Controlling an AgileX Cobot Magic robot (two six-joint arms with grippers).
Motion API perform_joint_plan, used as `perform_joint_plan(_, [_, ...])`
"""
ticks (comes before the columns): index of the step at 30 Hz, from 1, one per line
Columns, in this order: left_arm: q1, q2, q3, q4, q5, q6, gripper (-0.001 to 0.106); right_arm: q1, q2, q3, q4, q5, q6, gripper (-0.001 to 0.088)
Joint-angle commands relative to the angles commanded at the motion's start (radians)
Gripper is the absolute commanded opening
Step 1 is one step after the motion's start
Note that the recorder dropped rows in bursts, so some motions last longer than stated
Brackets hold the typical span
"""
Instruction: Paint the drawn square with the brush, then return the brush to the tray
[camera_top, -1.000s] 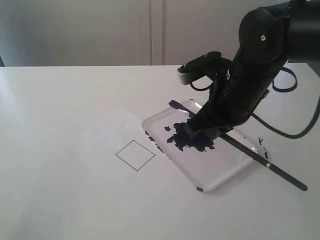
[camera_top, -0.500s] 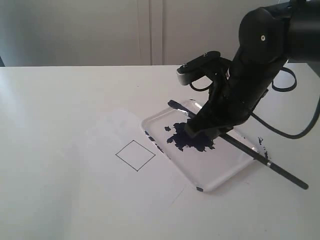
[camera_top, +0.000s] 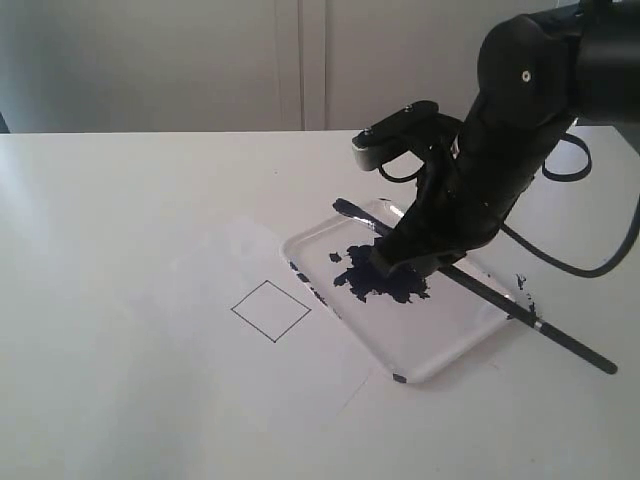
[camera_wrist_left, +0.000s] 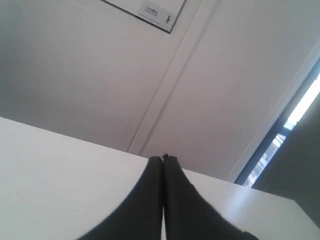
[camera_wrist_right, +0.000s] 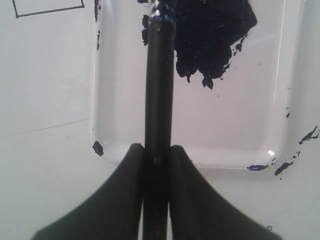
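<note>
Movement over the last second was slight. In the exterior view the brush (camera_top: 560, 338) crept a little: its dark bristle end (camera_top: 343, 206) edged toward the tray's far left corner, and its free handle end rose a touch off the table (camera_top: 120, 250). The right arm hardly shifted. I judged this to be a slight shift of the stick in a settled grip.

The right tool (camera_top: 400, 266) was closed on the brush handle. The right wrist view showed both jaws pressed against the stick's sides (camera_wrist_right: 159, 90), with no gap. The left tool (camera_wrist_left: 163, 200) had its jaws pressed together on nothing and pointed up toward a wall, well away from the work.

For the task, this meant the painting had not begun. The drawn square (camera_top: 271, 310) was a bare outline with no paint inside (it lay on the table just left of the tray).

The brush lay diagonally over the tray (camera_top: 430, 335). Its long axis ran from the far left rim, across the dark paint blot (camera_top: 385, 282), and out past the near right rim over the table. The bristles pointed far-left and the handle trailed toward the near right. To reach the square, the bristle end would probably need to swing nearer and leftward.
</note>
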Motion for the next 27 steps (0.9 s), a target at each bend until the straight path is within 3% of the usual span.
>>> perform_joint_plan(6, [0.000, 0.199, -0.061, 0.114, -0.010, 0.003, 0.000, 0.000, 0.000, 0.000, 0.000, 0.002, 0.000, 0.0000])
perform_joint_plan(16, [0.000, 0.584, -0.063, 0.114, -0.025, 0.003, 0.000, 0.000, 0.000, 0.000, 0.020, -0.002, 0.000, 0.0000])
perform_joint_plan(27, [0.000, 0.649, -0.063, 0.114, -0.043, 0.003, 0.000, 0.000, 0.000, 0.000, 0.053, 0.006, 0.000, 0.0000])
